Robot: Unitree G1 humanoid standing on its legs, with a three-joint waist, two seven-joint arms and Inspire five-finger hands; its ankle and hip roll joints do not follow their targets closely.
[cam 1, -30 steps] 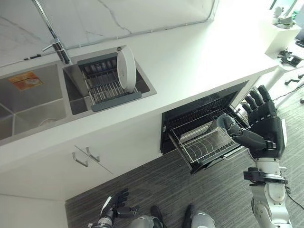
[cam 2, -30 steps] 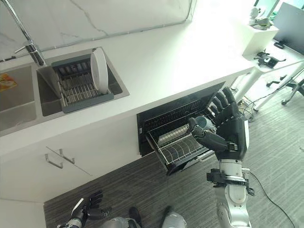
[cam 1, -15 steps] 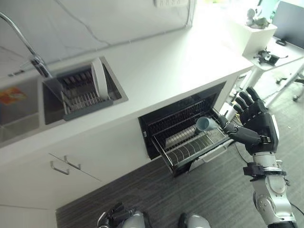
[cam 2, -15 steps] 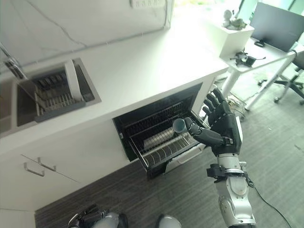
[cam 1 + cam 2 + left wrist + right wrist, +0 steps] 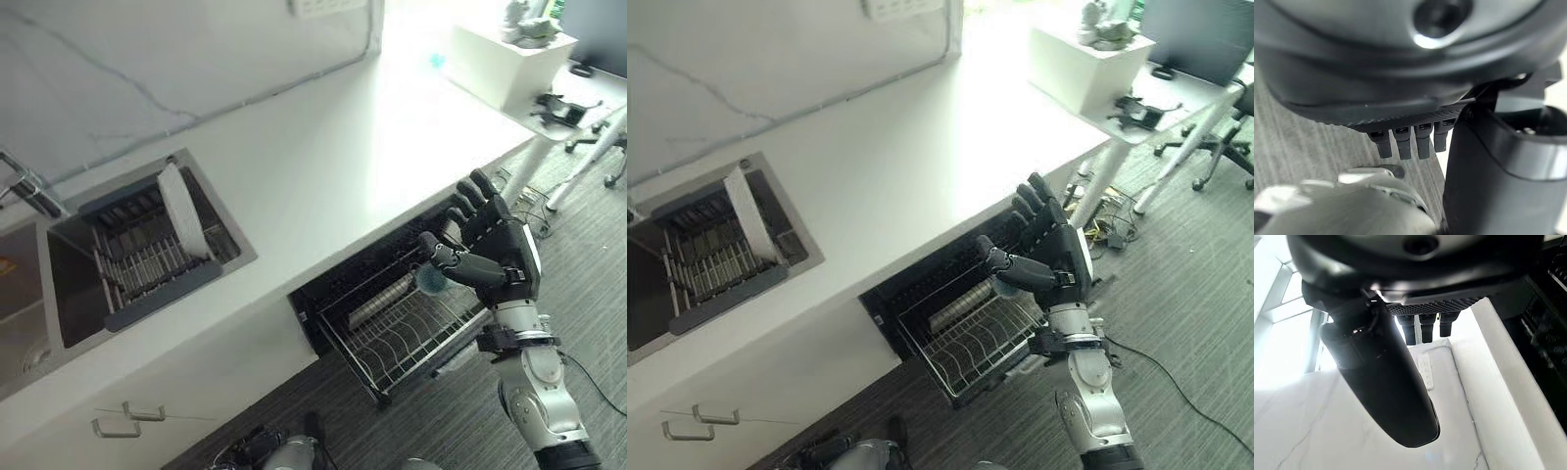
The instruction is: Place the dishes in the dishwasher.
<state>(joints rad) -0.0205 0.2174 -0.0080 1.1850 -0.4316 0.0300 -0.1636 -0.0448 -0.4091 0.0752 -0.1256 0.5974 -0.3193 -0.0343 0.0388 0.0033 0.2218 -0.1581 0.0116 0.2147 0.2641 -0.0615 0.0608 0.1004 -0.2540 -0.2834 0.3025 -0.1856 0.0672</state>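
The dishwasher's wire rack (image 5: 392, 345) is pulled out of the dark opening under the white counter (image 5: 323, 157), with a row of plates at its back. A pale blue cup (image 5: 431, 282) sits at the rack's right end, just below the thumb of my right hand (image 5: 500, 262). That hand hovers open over the rack, fingers straight and spread; its wrist view shows the thumb (image 5: 1381, 382) with nothing held. A white plate (image 5: 182, 210) stands upright in the grey drying rack (image 5: 147, 269) in the sink. My left hand (image 5: 1376, 88) hangs low near the floor, fingers relaxed.
A faucet (image 5: 27, 188) stands behind the sink, between its two basins. Cabinet handles (image 5: 127, 423) show under the counter. A white box (image 5: 495, 61) sits at the counter's far right end, and a desk (image 5: 563, 110) and chair legs stand beyond it over grey striped floor.
The camera has swung, shifting the whole scene. My right hand stays open by the rack's right end; the cup, earlier beside the thumb tip, now shows just below the thumb.
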